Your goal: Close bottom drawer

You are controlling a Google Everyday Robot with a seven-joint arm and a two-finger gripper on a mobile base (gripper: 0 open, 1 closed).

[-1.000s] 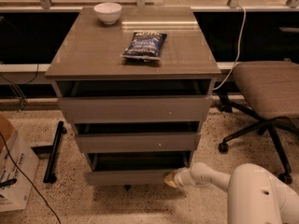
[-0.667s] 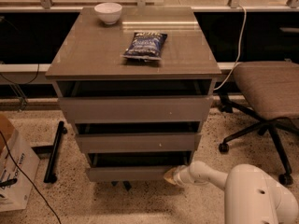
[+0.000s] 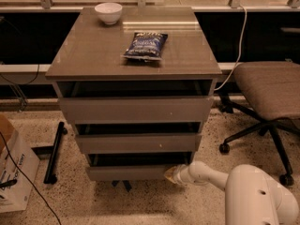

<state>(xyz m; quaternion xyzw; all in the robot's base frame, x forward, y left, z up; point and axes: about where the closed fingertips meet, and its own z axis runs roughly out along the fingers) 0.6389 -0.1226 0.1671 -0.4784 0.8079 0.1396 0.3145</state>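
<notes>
The bottom drawer [image 3: 131,172] is the lowest of three grey-brown drawers in the cabinet, with a plain flat front. It stands slightly out, with a dark gap above its front panel. My gripper [image 3: 171,174] is at the end of the white arm [image 3: 211,175] reaching in from the lower right. It touches the right end of the bottom drawer's front panel. The middle drawer [image 3: 138,142] and top drawer [image 3: 136,108] above also stand slightly out.
A white bowl [image 3: 108,12] and a blue snack bag [image 3: 146,45] lie on the cabinet top [image 3: 84,55]. An office chair [image 3: 267,97] stands at the right. A cardboard box [image 3: 14,172] and a black bar [image 3: 54,151] lie on the speckled floor at the left.
The bottom drawer's front has moved back toward the cabinet with my gripper against it; the dark gap above it is narrower.
</notes>
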